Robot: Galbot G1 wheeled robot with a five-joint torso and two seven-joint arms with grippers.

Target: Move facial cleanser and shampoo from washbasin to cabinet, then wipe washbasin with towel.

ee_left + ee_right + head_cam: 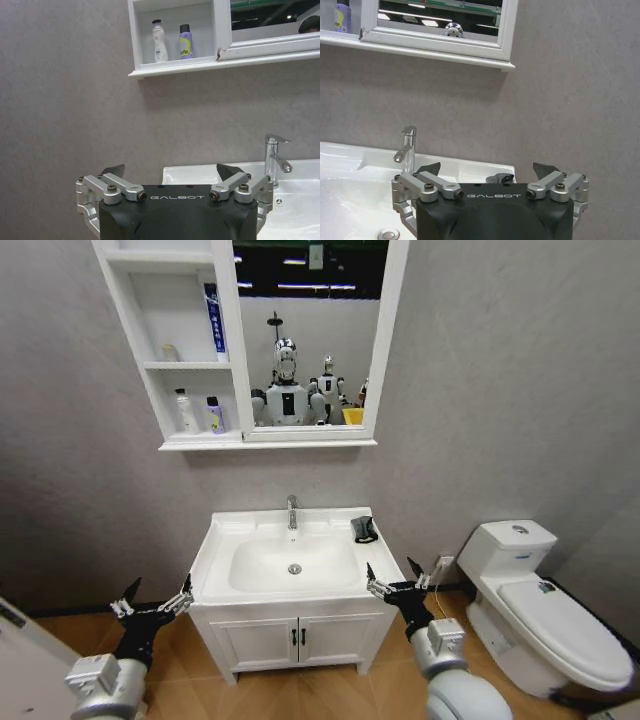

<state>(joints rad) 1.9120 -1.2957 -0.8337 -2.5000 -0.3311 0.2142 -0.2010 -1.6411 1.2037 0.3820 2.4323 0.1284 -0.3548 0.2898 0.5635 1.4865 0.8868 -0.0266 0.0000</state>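
The white washbasin [220, 550] stands in front of me, with a chrome faucet [292, 512] and a round drain [294, 568]. The dark towel [364, 529] lies bunched on its back right corner, and a bit of it shows past my right gripper [500, 177]. A white bottle [186, 410] and a purple bottle [214, 415] stand in the lowest cubby of the cabinet [185, 365]. I cannot tell which is the facial cleanser or the shampoo. My left gripper [155, 597] hangs open, low beside the basin's left front corner. My right gripper [392, 575] is open at the right front corner.
A blue tube [212, 320] stands in the cabinet's middle cubby, next to the mirror [310, 330]. A white toilet [540, 610] sits to the right. The two-door vanity [300, 638] is under the basin. A grey wall runs behind everything.
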